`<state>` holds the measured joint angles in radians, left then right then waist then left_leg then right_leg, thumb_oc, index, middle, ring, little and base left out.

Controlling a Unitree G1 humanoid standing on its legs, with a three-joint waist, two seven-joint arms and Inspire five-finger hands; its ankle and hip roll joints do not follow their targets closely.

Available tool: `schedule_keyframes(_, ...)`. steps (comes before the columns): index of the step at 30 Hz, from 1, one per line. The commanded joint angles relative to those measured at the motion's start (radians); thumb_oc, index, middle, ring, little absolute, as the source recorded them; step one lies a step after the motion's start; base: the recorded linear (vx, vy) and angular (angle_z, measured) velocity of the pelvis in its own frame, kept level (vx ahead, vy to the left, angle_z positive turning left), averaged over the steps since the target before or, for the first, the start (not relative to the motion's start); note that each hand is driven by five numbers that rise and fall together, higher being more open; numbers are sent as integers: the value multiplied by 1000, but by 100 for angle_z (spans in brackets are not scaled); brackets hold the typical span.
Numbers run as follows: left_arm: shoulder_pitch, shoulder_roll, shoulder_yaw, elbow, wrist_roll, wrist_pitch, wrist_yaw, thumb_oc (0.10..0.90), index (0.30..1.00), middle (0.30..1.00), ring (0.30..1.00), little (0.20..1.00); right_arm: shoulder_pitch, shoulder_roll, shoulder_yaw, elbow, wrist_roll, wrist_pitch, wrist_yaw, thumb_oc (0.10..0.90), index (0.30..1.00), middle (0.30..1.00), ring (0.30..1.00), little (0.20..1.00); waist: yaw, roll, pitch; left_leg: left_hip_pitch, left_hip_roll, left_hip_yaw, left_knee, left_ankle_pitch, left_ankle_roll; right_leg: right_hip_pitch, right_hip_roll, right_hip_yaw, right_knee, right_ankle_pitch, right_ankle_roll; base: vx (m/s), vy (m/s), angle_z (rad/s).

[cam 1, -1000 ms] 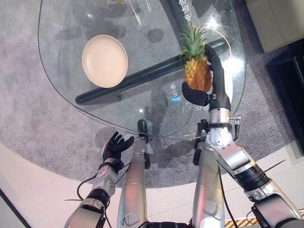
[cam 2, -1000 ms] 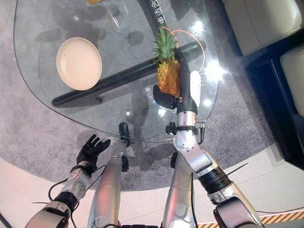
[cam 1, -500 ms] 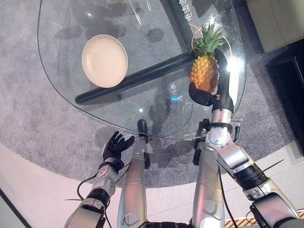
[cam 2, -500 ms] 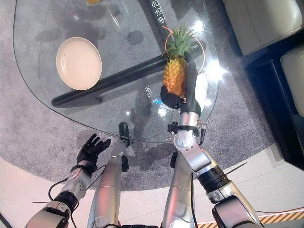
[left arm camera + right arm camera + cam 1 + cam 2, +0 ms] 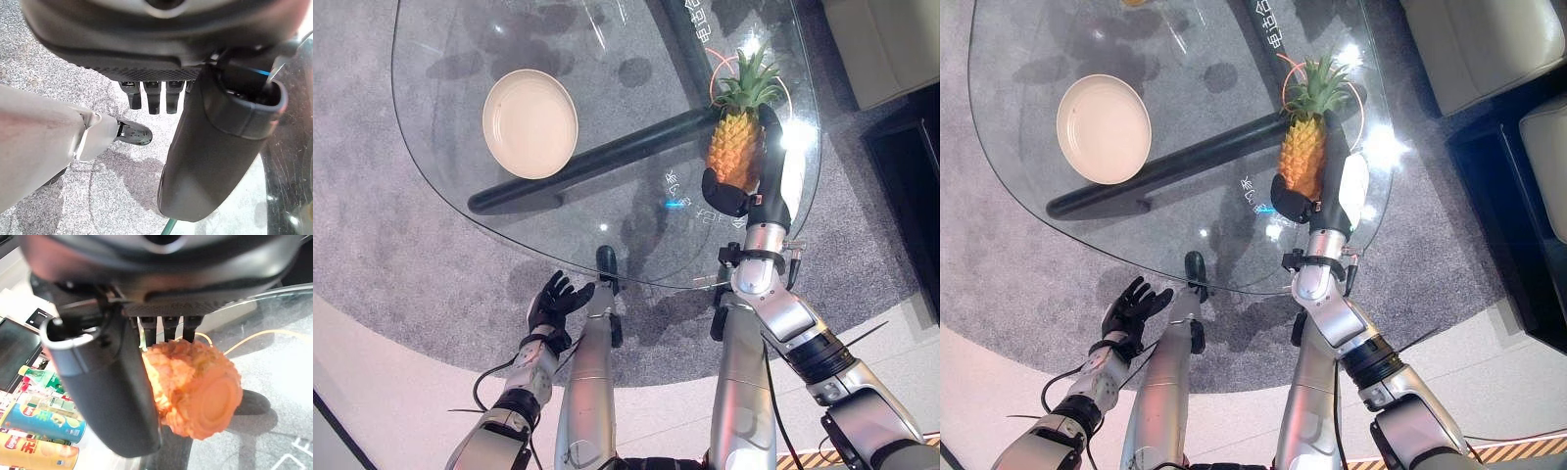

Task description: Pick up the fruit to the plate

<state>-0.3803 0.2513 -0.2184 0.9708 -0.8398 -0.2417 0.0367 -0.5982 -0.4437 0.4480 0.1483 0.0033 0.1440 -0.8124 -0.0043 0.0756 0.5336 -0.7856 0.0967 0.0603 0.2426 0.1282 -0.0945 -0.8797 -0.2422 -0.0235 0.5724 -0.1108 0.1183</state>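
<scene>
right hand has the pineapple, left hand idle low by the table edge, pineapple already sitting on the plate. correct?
Not quite. The pineapple is not on the plate: the left eye view shows the right hand holding it toward the table's right side, well apart from the plate, which lies bare on the left. The rest is right: the left hand hangs open, low by the table edge.

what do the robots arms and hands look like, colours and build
Both arms are silver-grey metal segments with dark bands at the joints. The right hand is dark, with a thick dark thumb and a white panel along its outer side. The left hand is all dark, with a row of slim fingers. Thin black cables run beside both forearms.
</scene>
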Motion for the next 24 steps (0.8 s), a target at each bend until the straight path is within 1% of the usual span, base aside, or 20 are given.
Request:
schedule_keyframes(1,48,37,11,19,24,-11,25,800,900,900,900,900,11,11,-4,-14,13,1,-56,800,900,900,900,900,1,24,-14,-35,-13,-17,113,-83,22,-5,20,-56,-88,89,-28,0,0,0)
schedule_keyframes(9,47,36,11,19,22,-10,23,800,900,900,900,900,11,29,-26,29,70,1,-96,800,900,900,900,900,2,26,-14,-35,-12,-17,115,-84,23,-8,22,-55,-83,87,-29,0,0,0)
schedule_keyframes(18,46,35,8,14,25,-11,28,800,900,900,900,900,7,31,-46,78,90,3,-112,800,900,900,900,900,3,26,-14,-41,-13,-20,121,-86,24,-13,24,-54,-79,87,-31,0,0,0)
schedule_keyframes(22,45,33,7,16,24,-12,28,800,900,900,900,900,5,31,-58,108,112,-24,-128,800,900,900,900,900,2,28,-14,-40,-13,-20,121,-87,25,-12,26,-53,-79,86,-32,0,0,0)
schedule_keyframes(24,48,33,5,14,23,-15,26,800,900,900,900,900,9,30,-69,126,116,-57,-148,800,900,900,900,900,3,29,-14,-39,-14,-20,118,-87,26,-13,27,-54,-80,87,-32,0,0,0)
